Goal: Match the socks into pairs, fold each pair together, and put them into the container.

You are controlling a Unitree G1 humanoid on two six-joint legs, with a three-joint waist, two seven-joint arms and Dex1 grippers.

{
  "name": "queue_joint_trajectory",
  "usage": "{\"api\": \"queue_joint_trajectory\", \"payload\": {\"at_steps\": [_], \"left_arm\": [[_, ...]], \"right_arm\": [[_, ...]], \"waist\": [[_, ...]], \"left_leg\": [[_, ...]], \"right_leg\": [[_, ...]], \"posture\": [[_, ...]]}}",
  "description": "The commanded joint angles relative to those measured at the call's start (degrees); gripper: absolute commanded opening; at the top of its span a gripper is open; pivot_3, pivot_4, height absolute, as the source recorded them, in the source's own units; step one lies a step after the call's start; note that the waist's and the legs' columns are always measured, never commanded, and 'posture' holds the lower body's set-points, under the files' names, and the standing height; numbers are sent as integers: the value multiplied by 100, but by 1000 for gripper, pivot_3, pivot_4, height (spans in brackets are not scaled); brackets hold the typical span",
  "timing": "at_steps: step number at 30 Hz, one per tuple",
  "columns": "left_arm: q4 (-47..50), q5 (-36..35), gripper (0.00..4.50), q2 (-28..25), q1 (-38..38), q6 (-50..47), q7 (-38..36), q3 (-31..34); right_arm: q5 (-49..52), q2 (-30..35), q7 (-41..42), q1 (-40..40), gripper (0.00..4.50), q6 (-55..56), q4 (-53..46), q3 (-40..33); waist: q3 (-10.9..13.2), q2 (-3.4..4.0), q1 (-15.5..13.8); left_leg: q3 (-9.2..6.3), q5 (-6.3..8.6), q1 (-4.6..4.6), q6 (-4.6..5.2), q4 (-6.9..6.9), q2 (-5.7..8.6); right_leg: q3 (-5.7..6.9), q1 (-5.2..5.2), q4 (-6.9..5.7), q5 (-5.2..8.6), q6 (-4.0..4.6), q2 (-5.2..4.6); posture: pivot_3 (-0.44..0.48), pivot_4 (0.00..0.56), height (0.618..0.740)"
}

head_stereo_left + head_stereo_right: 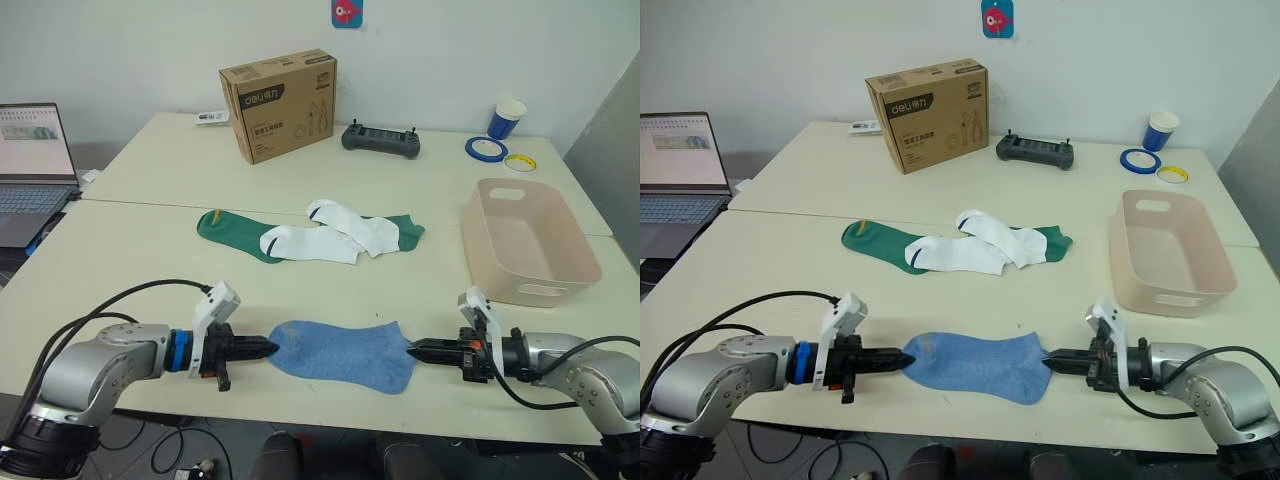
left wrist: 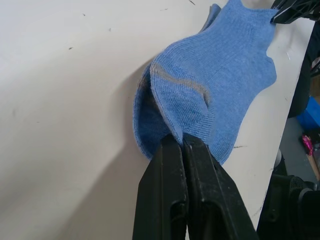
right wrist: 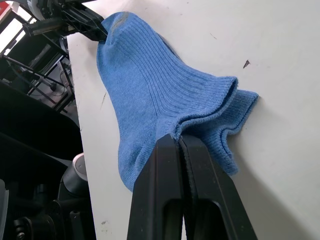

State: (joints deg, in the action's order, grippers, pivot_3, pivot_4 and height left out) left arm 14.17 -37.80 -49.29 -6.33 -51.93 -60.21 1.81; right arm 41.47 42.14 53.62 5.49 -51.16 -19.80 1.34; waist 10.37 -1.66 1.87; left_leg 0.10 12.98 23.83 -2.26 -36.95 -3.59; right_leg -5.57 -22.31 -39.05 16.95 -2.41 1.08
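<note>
Blue pair [image 1: 345, 352]: two light blue socks laid one on the other, flat on the near edge of the desk [image 1: 130, 270], stretched between both hands.
Left hand [image 1: 268, 348]: fingers clamped on the toe end of the blue pair; both layers appear caught.
Right hand [image 1: 418, 351]: fingers pinched on the cuff end, both cuffs between them in the right wrist view.
Handling: judged light, soft and limp knit; it will sag and fold wherever unsupported. Layers may slide apart if only one is gripped. End grips suit bringing toe to cuff for the fold.
White socks [image 1: 335, 236]: two, lying crossed mid-desk, well apart from both hands.
Green socks [image 1: 228, 232]: lying under and beside the white ones; how many, I cannot tell for certain.
Container [image 1: 530, 240]: pale pink basin on the right side of the desk, beyond the right hand, no socks inside.
Stage: judged first pair matched, fold not yet made.
</note>
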Motion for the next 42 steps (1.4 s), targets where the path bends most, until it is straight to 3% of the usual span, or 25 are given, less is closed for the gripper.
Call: {"api": "queue_joint_trajectory", "payload": {"at_steps": [1, 10, 14, 17, 18, 21, 28, 30, 36, 42], "left_arm": [[124, 1, 596, -32, 26, 131, -77, -3], [-305, 5, 3473, -455, -21, 203, -287, 449], [-266, 93, 3473, -488, -112, 932, -581, 604], [-85, 97, 3473, -199, -511, 1313, -488, 521], [-43, 181, 3496, -113, -591, 1504, -527, 397], [71, 718, 2862, 114, -638, 2395, -776, -165], [-325, 1602, 501, 341, -742, 3505, -1102, -973], [-506, 1885, 51, 311, -723, 3787, -1168, -1150], [-968, 2352, 51, 278, -548, 4254, -1171, -1263], [-1215, 2289, 51, 300, -527, 4207, -1096, -1078]], "right_arm": [[-15, 20, 49, 56, 489, 115, -72, -46], [79, 221, 100, 270, 3586, 223, -112, -471], [71, 353, 271, 480, 3586, 401, -361, -491], [-634, 351, 515, 758, 3586, 1248, -565, 68], [-853, 311, 563, 825, 3415, 1492, -550, 278], [-1681, 83, 723, 1031, 2619, 2381, -236, 1074], [-2492, -262, 1046, 1163, 50, 3421, 428, 1790], [-2616, -249, 1104, 1054, 0, 3593, 533, 1832], [-2781, -173, 1205, 854, 0, 3908, 838, 1762], [-2852, 43, 1296, 657, 0, 4106, 1055, 1570]], "waist": [[0, 0, 0], [1, 1, 1], [1, 2, 0], [2, 3, -11], [1, 2, -12], [0, 1, -4], [1, 2, -5], [1, 2, -5], [1, 2, -7], [0, 3, -7]], "left_leg": [[0, 0, 0, 0, 0, 0], [-1, 0, 0, 0, 1, -1], [2, 0, -1, 0, 0, 0], [2, 0, 2, 0, 1, 1], [1, 0, 2, 0, 0, 0], [5, 0, 2, 0, 1, 2], [5, 0, 5, 0, 1, 1], [2, 0, 1, 0, 1, 1], [6, 0, 2, 0, -2, 0], [2, 0, -1, 0, -2, -1]], "right_leg": [[0, 0, 0, 0, 0, 0], [0, -2, 0, 0, 0, 0], [1, -1, 1, 1, 1, -2], [3, -2, 3, 1, 1, -5], [6, -1, 3, 1, 1, -5], [2, 0, 5, 1, 1, -4], [1, -4, 2, 0, 2, 0], [2, 0, 1, 1, 3, 2], [0, 0, 1, 1, 3, 0], [2, 1, -5, 0, 3, 2]], "posture": [[0, 150, 740], [0, 150, 740], [0, 150, 740], [0, 150, 740], [0, 150, 740], [0, 150, 740], [0, 150, 740], [0, 150, 740], [0, 150, 740], [0, 150, 740]]}}
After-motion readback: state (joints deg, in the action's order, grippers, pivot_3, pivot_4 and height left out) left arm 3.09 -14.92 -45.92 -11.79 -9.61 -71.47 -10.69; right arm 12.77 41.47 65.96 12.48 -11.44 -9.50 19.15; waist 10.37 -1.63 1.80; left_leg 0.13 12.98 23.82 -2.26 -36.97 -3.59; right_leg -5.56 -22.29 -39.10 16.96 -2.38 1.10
